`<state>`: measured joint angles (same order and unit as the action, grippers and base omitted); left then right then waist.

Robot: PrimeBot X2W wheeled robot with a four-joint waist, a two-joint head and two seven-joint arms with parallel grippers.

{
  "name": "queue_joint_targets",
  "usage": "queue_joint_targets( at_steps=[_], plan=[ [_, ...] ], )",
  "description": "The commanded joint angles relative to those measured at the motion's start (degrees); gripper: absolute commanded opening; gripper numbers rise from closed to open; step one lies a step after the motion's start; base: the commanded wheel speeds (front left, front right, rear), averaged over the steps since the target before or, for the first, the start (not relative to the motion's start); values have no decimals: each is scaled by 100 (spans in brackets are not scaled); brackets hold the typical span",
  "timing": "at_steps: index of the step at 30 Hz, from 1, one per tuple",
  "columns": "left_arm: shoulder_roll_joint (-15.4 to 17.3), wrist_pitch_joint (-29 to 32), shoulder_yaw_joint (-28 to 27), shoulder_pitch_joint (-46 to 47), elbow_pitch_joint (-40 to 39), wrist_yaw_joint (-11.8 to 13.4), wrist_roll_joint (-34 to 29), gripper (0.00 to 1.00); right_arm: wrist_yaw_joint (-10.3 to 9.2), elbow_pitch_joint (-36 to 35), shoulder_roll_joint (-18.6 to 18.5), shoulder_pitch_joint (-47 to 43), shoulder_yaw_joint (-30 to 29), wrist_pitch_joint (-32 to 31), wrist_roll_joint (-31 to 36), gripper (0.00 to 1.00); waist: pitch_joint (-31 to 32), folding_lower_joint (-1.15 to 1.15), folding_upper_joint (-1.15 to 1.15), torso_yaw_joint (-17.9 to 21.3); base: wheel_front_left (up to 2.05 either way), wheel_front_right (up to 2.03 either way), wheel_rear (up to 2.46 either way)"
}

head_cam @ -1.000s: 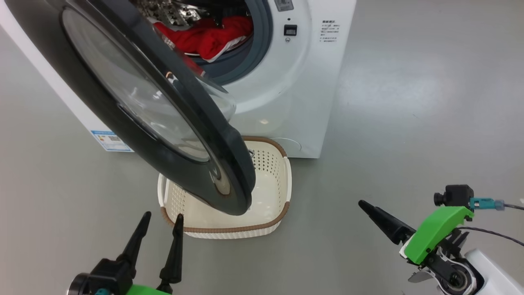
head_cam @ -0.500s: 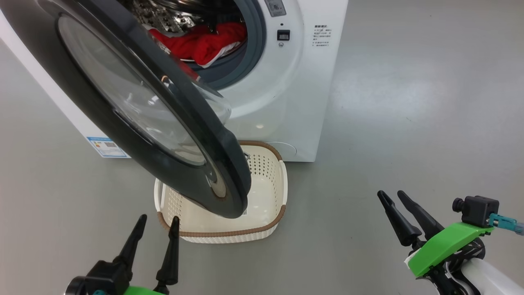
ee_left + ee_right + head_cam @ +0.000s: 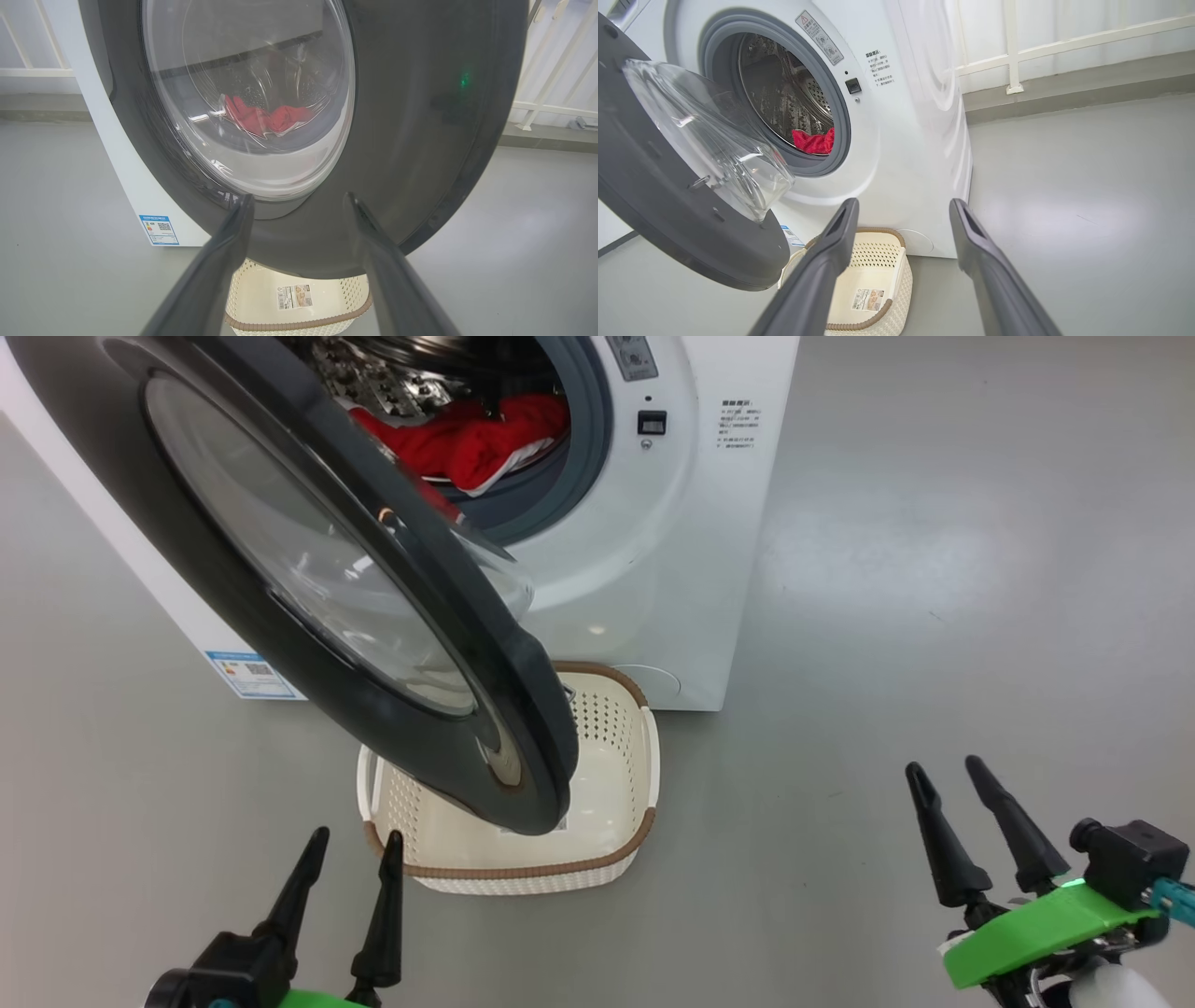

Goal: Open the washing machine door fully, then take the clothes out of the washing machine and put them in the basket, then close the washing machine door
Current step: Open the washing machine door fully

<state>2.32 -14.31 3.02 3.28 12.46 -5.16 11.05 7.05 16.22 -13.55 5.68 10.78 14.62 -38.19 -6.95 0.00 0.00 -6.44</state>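
The washing machine (image 3: 672, 551) stands at the top of the head view. Its door (image 3: 317, 579) hangs partly open, swung out over the basket (image 3: 616, 737) on the floor in front. The red clothes (image 3: 467, 434) lie inside the drum, and also show as clothes (image 3: 812, 140) in the right wrist view and clothes (image 3: 266, 119) through the door glass (image 3: 247, 93). My left gripper (image 3: 353, 851) is open at the lower left, just short of the basket's near rim. My right gripper (image 3: 945, 771) is open over bare floor at the lower right. Both hold nothing.
Grey floor (image 3: 934, 569) spreads wide to the right of the machine. A white railing (image 3: 1064, 46) and wall run behind it. A blue label (image 3: 252, 674) marks the machine's lower left corner. A sticker (image 3: 868, 298) lies on the basket's bottom.
My right gripper has swung from pointing left to pointing up the view and moved right and slightly up. The head camera shifted slightly. The door and the left gripper stay about where they were.
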Motion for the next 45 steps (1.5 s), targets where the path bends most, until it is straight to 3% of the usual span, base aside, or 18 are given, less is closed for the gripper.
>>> queue_joint_targets(
  at_steps=[1,7,13,41,42,43,44,45],
  plan=[
    [55,-69,-212,-13,-129,-19,-32,100,44,-256,71,-136,-178,37,369,100,19,0,0,-19,0,0,0],
    [55,-69,-229,-67,-155,-6,-35,100,44,-615,522,-550,-903,37,952,100,68,0,0,-35,0,0,0],
    [55,-69,-248,-99,-168,-10,-37,100,44,-719,709,-809,-1268,38,1234,100,91,0,0,-31,0,0,0],
    [55,-69,-149,-130,-167,15,1,100,44,-646,776,-833,-1164,38,1400,100,109,0,0,-116,0,0,0],
    [55,-69,-142,-130,-167,19,8,100,44,-653,765,-804,-1119,38,1360,48,106,0,0,-124,0,0,0],
    [55,-69,-134,-131,-168,23,17,100,44,-655,760,-771,-1079,38,1303,35,102,0,0,-134,0,0,0],
    [55,-69,-125,-133,-169,27,25,100,44,-658,756,-730,-1035,38,1233,0,100,0,0,-144,0,0,0],
    [55,-69,-117,-135,-172,31,35,100,44,-659,743,-682,-980,38,1170,0,98,0,0,-155,0,0,0]
  ],
)
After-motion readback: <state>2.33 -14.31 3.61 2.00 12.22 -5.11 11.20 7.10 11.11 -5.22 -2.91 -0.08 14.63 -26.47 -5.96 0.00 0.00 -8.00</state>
